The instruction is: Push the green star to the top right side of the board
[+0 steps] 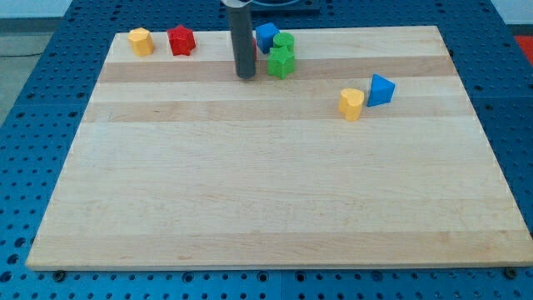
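The green star (281, 62) lies near the view's top, a little left of the board's middle. A second green block (285, 42) sits just above it, touching it. A blue block (266, 37) sits to the left of that one. My tip (246, 76) stands on the board just left of the green star, with a small gap between them. The rod rises to the view's top edge and hides most of a red block.
A yellow block (141, 41) and a red star (181, 40) sit at the top left. A yellow block (351, 104) and a blue triangle (381, 90) touch each other at the right. The wooden board (266, 192) lies on a blue perforated table.
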